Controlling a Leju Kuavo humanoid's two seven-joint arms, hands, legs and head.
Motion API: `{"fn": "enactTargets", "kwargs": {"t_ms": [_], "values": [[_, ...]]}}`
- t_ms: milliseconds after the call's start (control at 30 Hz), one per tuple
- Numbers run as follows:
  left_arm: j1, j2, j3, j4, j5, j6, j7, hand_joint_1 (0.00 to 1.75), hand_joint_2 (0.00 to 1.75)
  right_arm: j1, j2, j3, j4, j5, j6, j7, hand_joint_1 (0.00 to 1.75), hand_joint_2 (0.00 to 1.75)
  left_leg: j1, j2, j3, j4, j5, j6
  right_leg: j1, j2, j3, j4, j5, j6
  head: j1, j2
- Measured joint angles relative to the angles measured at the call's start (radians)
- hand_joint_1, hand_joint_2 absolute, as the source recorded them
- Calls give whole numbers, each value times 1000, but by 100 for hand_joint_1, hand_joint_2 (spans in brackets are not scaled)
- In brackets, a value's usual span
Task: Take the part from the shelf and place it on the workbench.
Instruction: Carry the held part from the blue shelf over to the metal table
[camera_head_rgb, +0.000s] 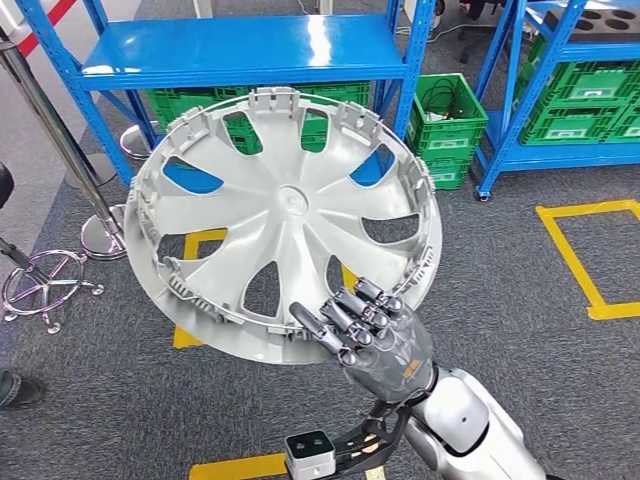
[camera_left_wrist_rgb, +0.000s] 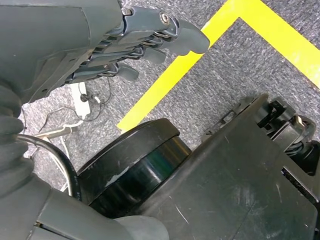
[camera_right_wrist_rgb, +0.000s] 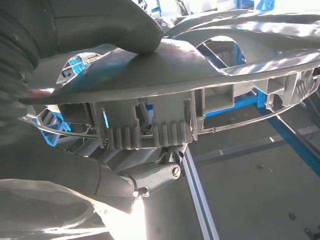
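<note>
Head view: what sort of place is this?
Probably a factory or warehouse floor: blue shelving, green crates stored low on it, and yellow floor tape marking bays. The right robot hand holds a grey wheel cover.

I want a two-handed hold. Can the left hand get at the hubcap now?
Probably not yet: the left hand hangs low by the floor, holding nothing, while the right hand holds the hubcap up high.
</note>
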Motion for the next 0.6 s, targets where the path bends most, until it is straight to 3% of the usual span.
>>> {"fn": "enactTargets", "kwargs": {"t_ms": [100, 233, 300, 367, 400, 433, 467, 533, 600], "values": [[0, 0, 0, 0, -1, 0, 0, 0, 175, 2, 0, -4, -3, 0, 0, 0, 175, 175, 0, 0, -1, 1, 0, 0, 0, 0, 0, 0, 1, 0, 0, 0], [-2, 1, 0, 0, -9, -3, 3, 0, 175, 5, 4, -9, -15, 0, 0, -5, 175, 175, 2, 4, 6, -21, 12, 20, -4, 2, -5, -4, 1, 14, -1, 0], [-4, 1, 0, 0, -14, -4, 3, 0, 175, 7, 5, -12, -22, -1, 0, -8, 175, 175, 10, 13, 10, -43, 25, 26, -4, 6, -41, 61, -42, 17, 4, 0], [-6, 1, 0, 0, -18, -6, 3, 0, 175, 8, 5, -14, -24, -1, 0, -9, 175, 175, 11, 22, 7, -46, 28, 28, -9, 8, -106, 194, -106, 25, 8, 0], [-6, 1, 0, 0, -20, -8, 3, 0, 175, 10, 5, -15, -25, -1, 0, -9, 175, 175, 12, 27, 5, -46, 28, 26, -12, 8, -133, 249, -124, 30, 9, 0], [-6, 1, 0, 0, -22, -10, 3, 0, 175, 12, 5, -15, -25, -1, 0, -9, 175, 175, 14, 33, 4, -45, 28, 23, -17, 7, -145, 271, -123, 35, 9, 0], [-7, 1, 0, 0, -23, -12, 3, 0, 175, 14, 5, -15, -25, -1, 0, -9, 175, 175, 17, 39, 4, -43, 27, 18, -21, 5, -136, 252, -102, 40, 9, 0], [-8, 1, 0, 0, -26, -16, 3, 0, 175, 15, 5, -15, -25, -1, 0, -10, 175, 175, 25, 50, 3, -32, 21, 1, -29, -20, -70, 121, -36, 53, 11, 0], [-10, 4, 0, 0, -29, -17, 4, 0, 175, 14, 6, -15, -27, -1, 0, -10, 175, 175, 24, 58, -1, -14, 12, -18, -31, -43, -20, 25, -4, 49, 16, 0]]}}
